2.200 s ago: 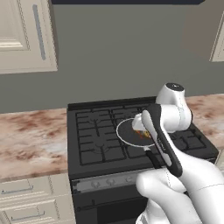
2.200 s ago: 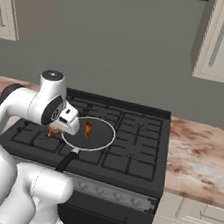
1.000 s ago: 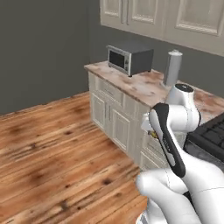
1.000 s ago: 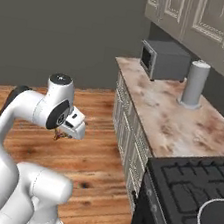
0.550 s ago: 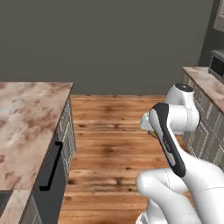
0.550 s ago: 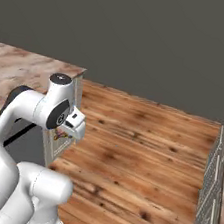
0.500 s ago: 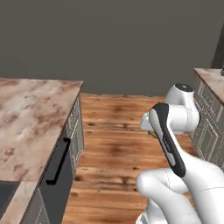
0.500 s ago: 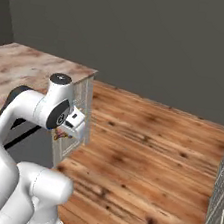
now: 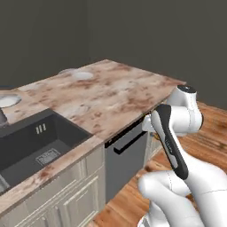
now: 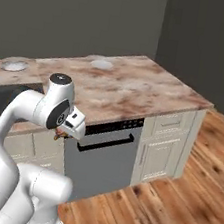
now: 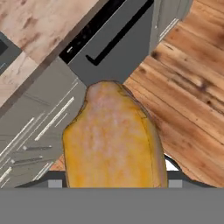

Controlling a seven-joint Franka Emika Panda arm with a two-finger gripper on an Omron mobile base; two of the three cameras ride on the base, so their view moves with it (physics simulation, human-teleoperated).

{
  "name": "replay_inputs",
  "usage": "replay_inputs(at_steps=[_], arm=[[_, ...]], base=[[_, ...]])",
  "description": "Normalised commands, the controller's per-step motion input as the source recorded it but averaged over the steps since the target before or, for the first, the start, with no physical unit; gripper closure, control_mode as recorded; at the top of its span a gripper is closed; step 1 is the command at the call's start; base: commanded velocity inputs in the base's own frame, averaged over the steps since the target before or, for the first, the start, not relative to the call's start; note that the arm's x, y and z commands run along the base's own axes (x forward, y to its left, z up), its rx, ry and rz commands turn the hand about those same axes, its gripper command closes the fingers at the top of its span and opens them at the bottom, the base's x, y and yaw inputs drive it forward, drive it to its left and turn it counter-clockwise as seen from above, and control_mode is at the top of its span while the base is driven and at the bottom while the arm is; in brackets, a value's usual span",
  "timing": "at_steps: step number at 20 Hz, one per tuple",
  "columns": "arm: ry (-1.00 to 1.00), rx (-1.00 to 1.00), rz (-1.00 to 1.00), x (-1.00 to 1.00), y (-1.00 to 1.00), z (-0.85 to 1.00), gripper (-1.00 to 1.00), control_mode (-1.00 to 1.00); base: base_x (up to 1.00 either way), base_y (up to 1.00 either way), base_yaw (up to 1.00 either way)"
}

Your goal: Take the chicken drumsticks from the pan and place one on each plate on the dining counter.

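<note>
Beige stone mottled reddish-brown forms the dining counter [image 9: 111,95], which runs across both base views above pale cabinet fronts and a dark grey dishwasher panel [image 10: 108,159] with a black bar handle; wood flooring [image 10: 172,203] lies beyond its end. At your left in the left base view you see the dark inset sink [image 9: 31,142] set into the top. Two plates rest on the stone, well apart: one [image 9: 83,76] toward the far edge, the other [image 9: 8,100] beside the sink end. Your gripper [image 10: 59,135] hangs off the counter's near edge, in front of the cabinet fronts and level with the top of the dishwasher panel. In the hand view a chicken drumstick [image 11: 111,140], golden-orange, sits close before the lens between the jaws, which stand fairly wide and are closed on it; the finger tips themselves are hidden behind it. From the right base view you can make out a small red-brown end of it just below the white hand.
</note>
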Motion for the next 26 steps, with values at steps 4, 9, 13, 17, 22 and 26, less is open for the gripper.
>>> replay_inputs(at_steps=[4, 9, 13, 17, 22, 26], arm=[[0.00, 0.00, 0.00, 0.00, 0.00, 0.00, 1.00, 1.00], [0.00, 0.00, 0.00, 0.00, 0.00, 0.00, 1.00, 1.00], [0.00, 0.00, 0.00, 0.00, 0.00, 0.00, 1.00, 1.00], [0.00, 0.00, 0.00, 0.00, 0.00, 0.00, 1.00, 1.00], [0.00, 0.00, 0.00, 0.00, 0.00, 0.00, 1.00, 1.00], [0.00, 0.00, 0.00, 0.00, 0.00, 0.00, 1.00, 1.00]], base=[[0.45, -0.02, 0.89], [0.83, -0.14, 0.63], [0.53, -0.82, 0.09], [0.44, -0.95, 0.00], [0.26, -0.99, 0.00], [0.19, -1.00, 0.00]])
